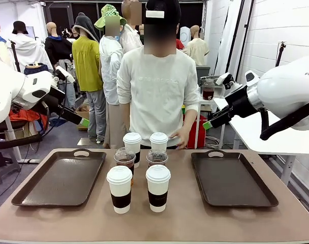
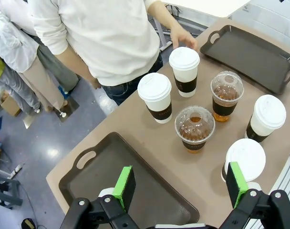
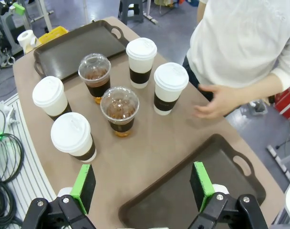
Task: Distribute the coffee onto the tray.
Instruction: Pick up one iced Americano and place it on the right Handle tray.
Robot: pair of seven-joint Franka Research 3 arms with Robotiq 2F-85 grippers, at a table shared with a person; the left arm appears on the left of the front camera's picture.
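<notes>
The left claw [image 2: 181,185] hangs high over its side of the counter, green pads spread wide with nothing between them. The right claw [image 3: 142,185] is held the same way on the other side, fully open and empty. Both sit well above the cups. This looks like a ready stance, with jaws already wide enough to take a cup by its sides.

The coffee stands bunched in the middle of the brown counter [image 1: 185,218], between the two trays and on neither. Four white paper cups [image 1: 119,188] mark the corners of the group, two near the robot and two by the person. Two shorter dome-lidded cups [image 1: 125,160] sit between those rows. The cluster is tight, so the outer cups look easiest to reach first.

The left tray [image 1: 58,178] and the right tray [image 1: 230,180] lie flat on either side, each on its own arm's side. From that layout, the cups are probably meant to be shared out left and right. The person's hand [image 3: 216,101] is at the far edge of the counter, just beside the nearest paper cup.

The paper cups are tapered matt card with a black sleeve band and a white plastic lid. The sleeve should give the pads a firm, grippy place to hold. The clear cups are thin glossy plastic showing brown liquid under rounded domes, and they would likely flex if squeezed hard. The trays are dark brown, look like plastic, and have a raised rim and a cut-out handle toward the person.
</notes>
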